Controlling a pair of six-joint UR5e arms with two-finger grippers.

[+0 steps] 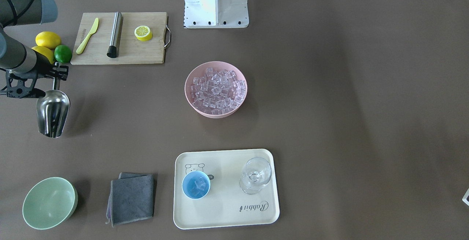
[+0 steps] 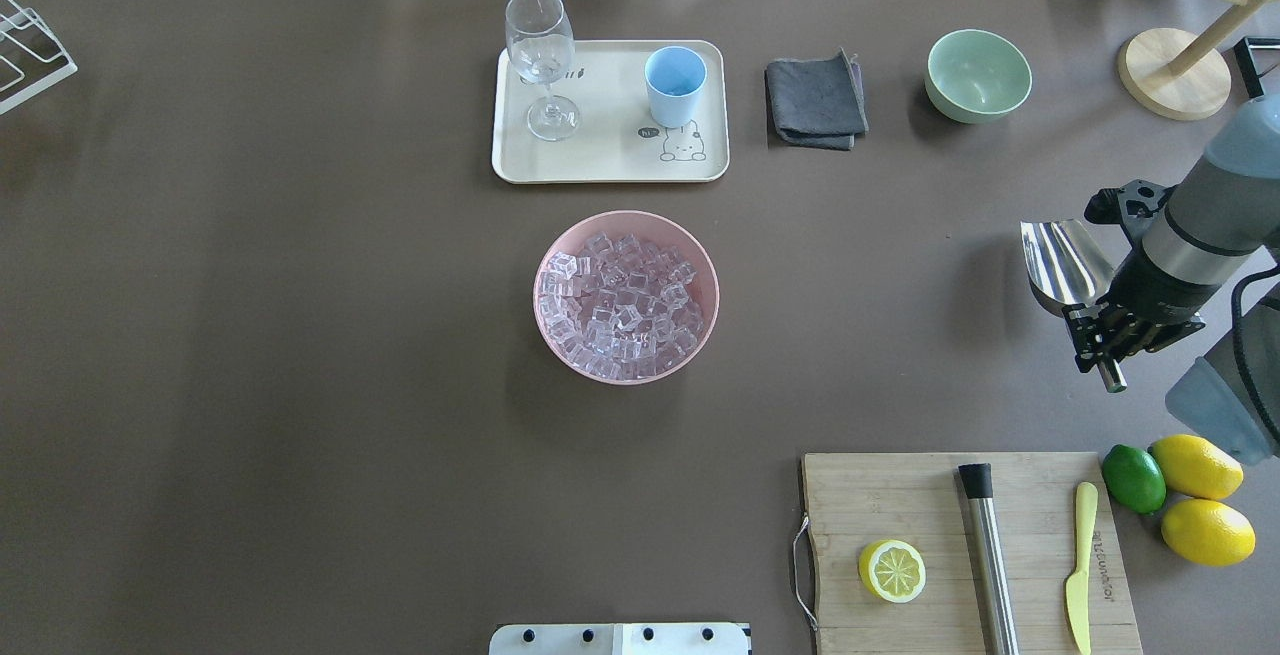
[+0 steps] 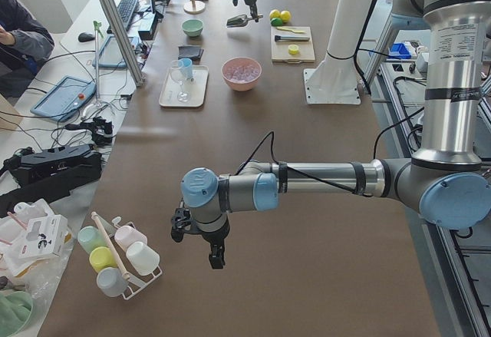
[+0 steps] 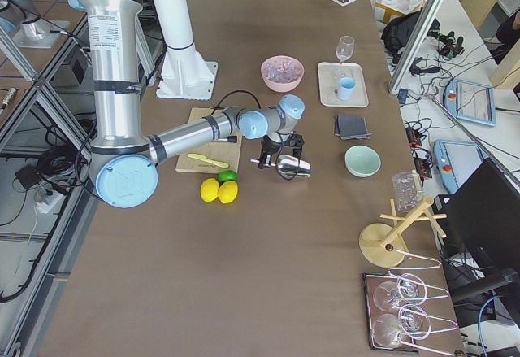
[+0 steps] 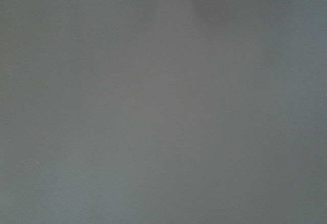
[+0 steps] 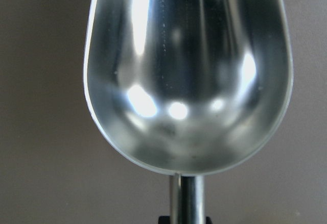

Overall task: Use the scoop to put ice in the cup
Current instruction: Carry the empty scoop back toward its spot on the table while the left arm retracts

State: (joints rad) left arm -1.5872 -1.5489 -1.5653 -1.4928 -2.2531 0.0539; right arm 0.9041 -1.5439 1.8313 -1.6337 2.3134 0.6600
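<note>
My right gripper (image 1: 55,80) is shut on the short handle of the steel scoop (image 1: 53,113), held at the table's right side (image 2: 1060,260). In the right wrist view the scoop's trough (image 6: 189,71) is empty. Many clear ice cubes (image 2: 625,290) fill a pink bowl (image 1: 220,114) at the table's middle, well apart from the scoop. The light-blue cup (image 1: 196,184) stands on a cream tray (image 1: 227,210) with a few cubes inside. My left gripper (image 3: 216,263) hangs over bare table far to the left, seen only in the exterior left view, so I cannot tell its state.
A stemmed glass (image 1: 256,176) shares the tray. A grey cloth (image 1: 132,198) and a pale green bowl (image 1: 49,203) lie beyond the scoop. Close to the right arm are a cutting board (image 1: 146,51) with a half lemon, knife and steel cylinder, plus lemons and a lime (image 1: 63,53).
</note>
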